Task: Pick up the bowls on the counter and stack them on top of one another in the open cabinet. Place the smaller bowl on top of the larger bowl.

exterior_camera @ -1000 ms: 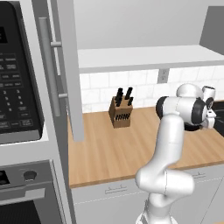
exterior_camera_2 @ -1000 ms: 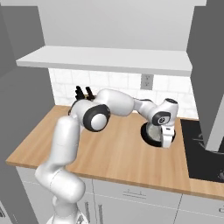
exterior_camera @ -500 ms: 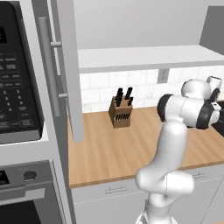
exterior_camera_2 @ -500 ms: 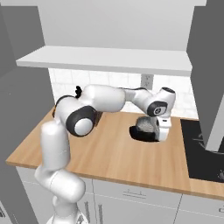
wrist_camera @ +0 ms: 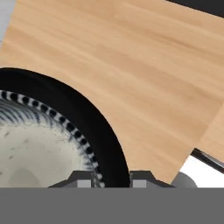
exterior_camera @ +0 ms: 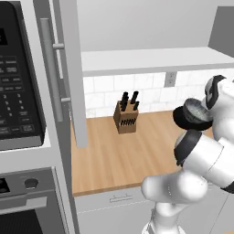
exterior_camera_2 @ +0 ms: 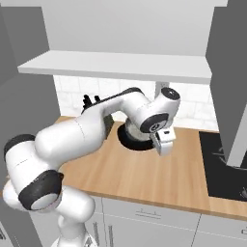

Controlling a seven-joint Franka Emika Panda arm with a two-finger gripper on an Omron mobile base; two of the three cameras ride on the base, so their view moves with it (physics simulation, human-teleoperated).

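Bowl (exterior_camera: 195,115) held up off the desk (exterior_camera: 114,157), tilted so that we see its grey speckled interior facing the left base camera, a larger black bowl held nested around it. In the right base view we see the bowls (exterior_camera_2: 135,137) behind the wrist, the dark rim showing under the forearm, above the wood-grain surface (exterior_camera_2: 144,176).

Fingers (wrist_camera: 113,179) clamped on the bowls' rims: in the hand view one tip sits inside the striped edge (wrist_camera: 52,114) and the other outside the black wall, with the pale interior to the left and the desk's wood grain (wrist_camera: 144,74) beyond.

Cabinet shelf (exterior_camera: 151,59) is above and behind the bowl in the left base view; its tall grey door (exterior_camera: 73,68) stands open at the left, with the steel bar handle (exterior_camera: 51,68) beside the black microwave (exterior_camera: 16,82). Knife block (exterior_camera: 126,117) stands on the desk against the tiled wall, well apart from the bowls. In the right base view we note a black cooktop (exterior_camera_2: 224,166) at the desk's right end, and the white shelf (exterior_camera_2: 120,65) above the arm.
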